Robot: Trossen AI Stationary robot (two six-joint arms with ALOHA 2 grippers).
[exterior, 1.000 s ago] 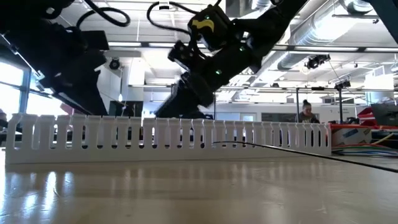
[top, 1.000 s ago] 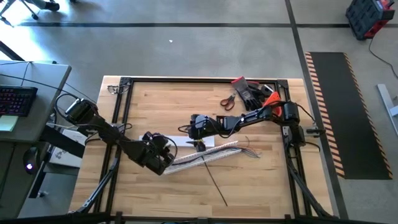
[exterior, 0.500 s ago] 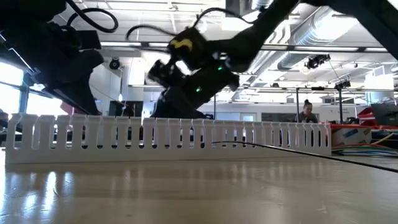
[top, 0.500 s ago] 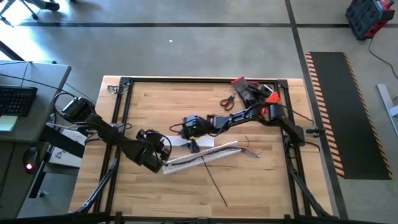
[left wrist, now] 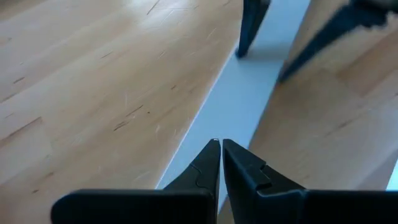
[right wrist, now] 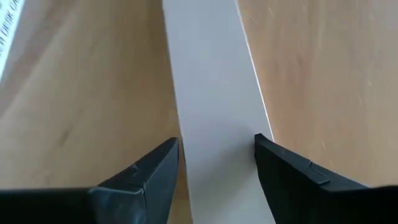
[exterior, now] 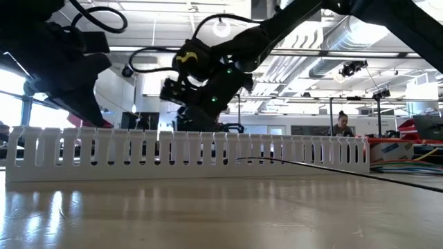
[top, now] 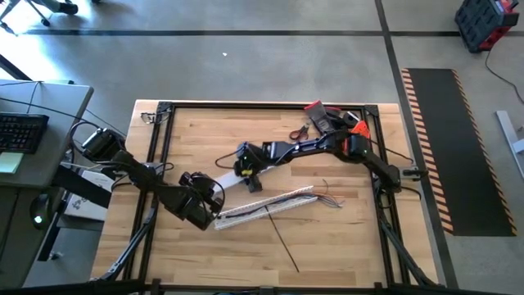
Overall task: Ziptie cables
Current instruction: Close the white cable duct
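Table [top: 205, 139]: wooden top inside a black frame; both arms reaching in over its middle.
Right arm: lowered and turned since a second ago, near the table's centre; right gripper [top: 250, 177] now closed on the flat white cover strip [right wrist: 214, 112] beyond the duct.
Right gripper state: fingers apart, one either side of the strip's width in its own wrist view, narrower than a second ago; gripping the strip by its edges.
Left arm: pulled back slightly toward its own base; left gripper [top: 206, 215] low at the near end of the duct.
Left gripper state: fingers [left wrist: 211, 163] pressed together, tips meeting over the pale strip; nothing seen between them; open a second ago.
Slotted duct [top: 266, 205]: long, white, comb-toothed, lying diagonally just ahead of the left gripper and below the right one.
Cables [top: 327, 197]: thin mixed-colour wires splaying out of the duct's far end, well apart from both grippers; untouched.
Zip tie: none identifiable.
Meaning for task: attention shifted to the cover strip, not the bundle; probably a pickup of the strip; tying not yet begun.
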